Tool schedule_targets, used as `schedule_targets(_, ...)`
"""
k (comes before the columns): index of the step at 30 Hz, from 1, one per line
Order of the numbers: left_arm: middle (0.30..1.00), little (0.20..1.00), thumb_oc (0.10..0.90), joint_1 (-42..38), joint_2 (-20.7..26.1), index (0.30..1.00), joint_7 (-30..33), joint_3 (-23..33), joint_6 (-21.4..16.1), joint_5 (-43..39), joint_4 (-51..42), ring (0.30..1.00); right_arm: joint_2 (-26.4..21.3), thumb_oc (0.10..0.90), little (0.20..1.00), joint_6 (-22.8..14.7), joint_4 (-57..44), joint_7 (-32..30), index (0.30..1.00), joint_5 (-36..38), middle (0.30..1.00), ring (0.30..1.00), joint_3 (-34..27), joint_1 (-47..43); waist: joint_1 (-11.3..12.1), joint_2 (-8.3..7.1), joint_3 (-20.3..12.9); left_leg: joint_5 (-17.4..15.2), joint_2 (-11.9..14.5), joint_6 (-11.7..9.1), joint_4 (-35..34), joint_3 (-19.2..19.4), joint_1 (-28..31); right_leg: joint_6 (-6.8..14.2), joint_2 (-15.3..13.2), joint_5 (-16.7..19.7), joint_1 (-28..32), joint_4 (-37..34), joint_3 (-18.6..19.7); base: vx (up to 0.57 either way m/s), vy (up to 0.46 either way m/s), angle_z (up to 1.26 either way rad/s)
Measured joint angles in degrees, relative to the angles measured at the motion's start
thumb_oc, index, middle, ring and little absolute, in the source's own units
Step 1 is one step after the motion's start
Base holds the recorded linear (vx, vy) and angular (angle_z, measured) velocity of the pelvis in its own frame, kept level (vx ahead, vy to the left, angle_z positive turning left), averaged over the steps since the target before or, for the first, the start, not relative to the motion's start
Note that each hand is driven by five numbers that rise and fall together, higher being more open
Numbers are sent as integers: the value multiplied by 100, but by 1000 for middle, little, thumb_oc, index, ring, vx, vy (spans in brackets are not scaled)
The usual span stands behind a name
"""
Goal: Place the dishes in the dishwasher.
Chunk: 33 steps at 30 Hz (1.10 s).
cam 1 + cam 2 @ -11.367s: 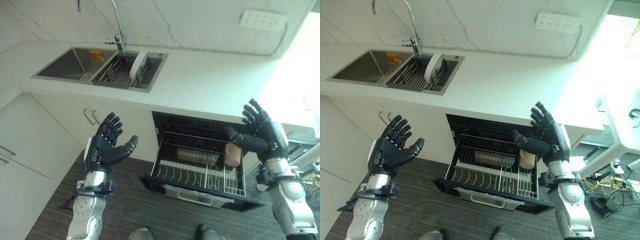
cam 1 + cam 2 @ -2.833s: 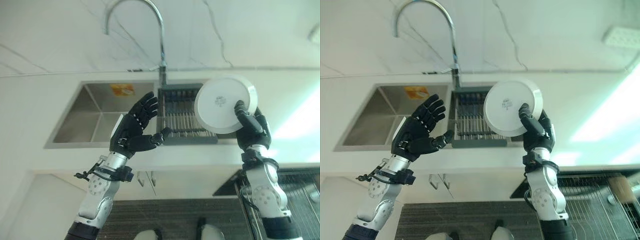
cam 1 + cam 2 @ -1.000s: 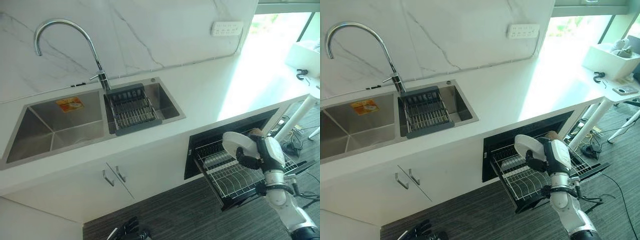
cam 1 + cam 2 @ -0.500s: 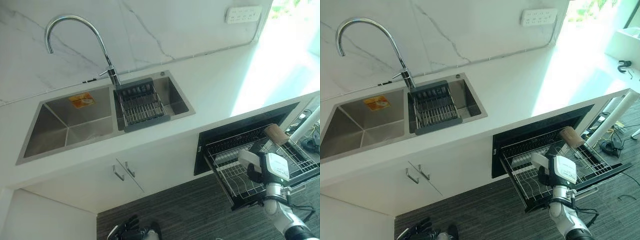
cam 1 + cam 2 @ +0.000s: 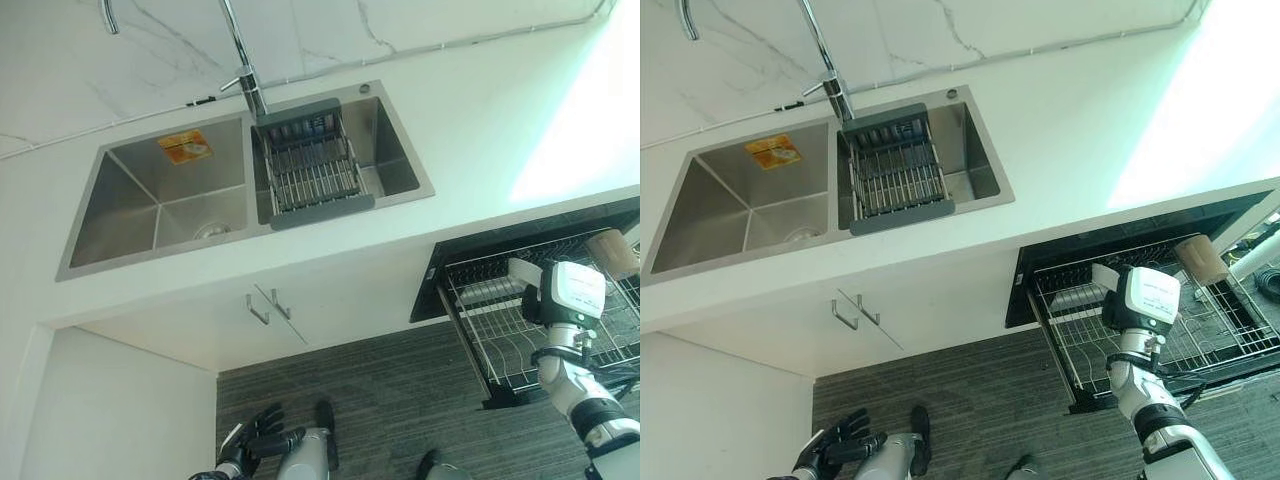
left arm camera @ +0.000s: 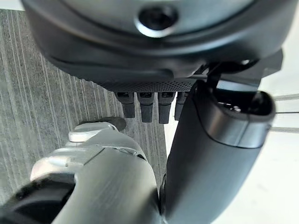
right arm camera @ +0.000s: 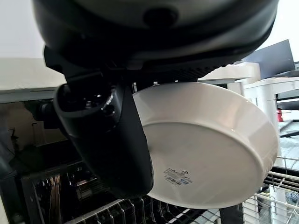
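Looking down through the head cameras, I have the right hand [image 5: 1143,300] out over the pulled-out dishwasher rack [image 5: 1200,335], and it is gripping the white plate [image 7: 205,144]. From the right wrist camera I can see the plate's underside facing me, a small label on its base, with the thumb [image 7: 117,140] pressed across that underside near the rim — the fingers on the far side are hidden by the plate, but the pinch is plain enough. In the head views just a white edge of the plate pokes out on the sink side of the hand, above the rack's wires. A tan cup [image 5: 1202,260] lies tilted at the back of the rack, near the dishwasher opening, just beside the hand on its outer side, and another pale dish [image 5: 485,292] sits further in, under the counter edge.

My left hand [image 5: 837,440] hangs low over the dark striped floor [image 5: 400,400], well apart from the dishwasher, fingers loosely spread and holding nothing; the left wrist camera shows its fingers [image 6: 145,103] straight.

Up on the white counter [image 5: 1080,120] the double sink [image 5: 730,210] has a grey drain basket [image 5: 895,170] in its right bowl, below the tap [image 5: 830,75].
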Motion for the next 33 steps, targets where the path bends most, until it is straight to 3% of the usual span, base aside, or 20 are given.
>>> schedule_targets(4, 900, 900, 800, -6, 3, 900, 37, -26, -22, -17, -78, 900, -43, 400, 300, -3, 355, 190, 300, 21, 300, 300, 27, -202, 8, 48, 53, 17, -4, 2, 0, -18, -105, -1, -3, 2, -102, 17, 1, -35, -14, 1)
schedule_targets(17, 900, 900, 800, -6, 12, 900, 126, -117, 131, -215, -442, 900, 91, 406, 309, 184, 851, 1815, 309, 709, 309, 309, -12, -626, 29, 280, 372, 39, -98, 35, -48, -15, -162, 23, -87, -4, -201, 54, 43, -20, 20, 1)
schedule_targets(18, 900, 900, 800, -27, 13, 900, 134, -120, 140, -216, -441, 900, 97, 629, 644, 213, 853, 1938, 644, 758, 644, 644, -16, -677, 26, 282, 375, 43, -107, 40, -48, -10, -169, 27, -102, 3, -210, 59, 44, -22, 34, 0)
schedule_targets(19, 900, 900, 800, -39, 12, 900, 179, -127, 156, -215, -443, 900, 104, 800, 900, 257, 853, 2146, 900, 872, 900, 900, -16, -735, 24, 282, 374, 39, -108, 45, -43, -9, -159, 30, -111, 5, -195, 59, 43, 0, 0, 0)
schedule_targets(23, 900, 900, 800, -52, 78, 900, 201, -114, 261, -216, -444, 900, 83, 800, 900, 311, 855, 3344, 900, 1907, 900, 900, -266, -1028, -12, 179, 365, 38, -93, 48, -31, -12, -62, 25, -113, 7, -95, 71, 38, 0, 0, 0)
schedule_targets(26, 900, 900, 800, -67, 142, 900, 196, -114, 272, -209, -429, 900, 109, 800, 900, 233, 854, 4046, 900, 2153, 900, 900, -274, -971, -37, 82, 348, 30, -78, 55, -35, 7, 27, 18, -117, 6, -20, 64, 62, -8, 16, -4)
schedule_targets(33, 900, 900, 800, -29, 206, 900, 201, -61, 278, -209, -324, 900, 185, 800, 900, 248, 853, 4559, 900, 2157, 900, 900, -255, -767, -35, -118, 223, 32, -16, 69, -28, 115, 53, -3, -87, 89, -39, 33, 133, 1, 7, -6)
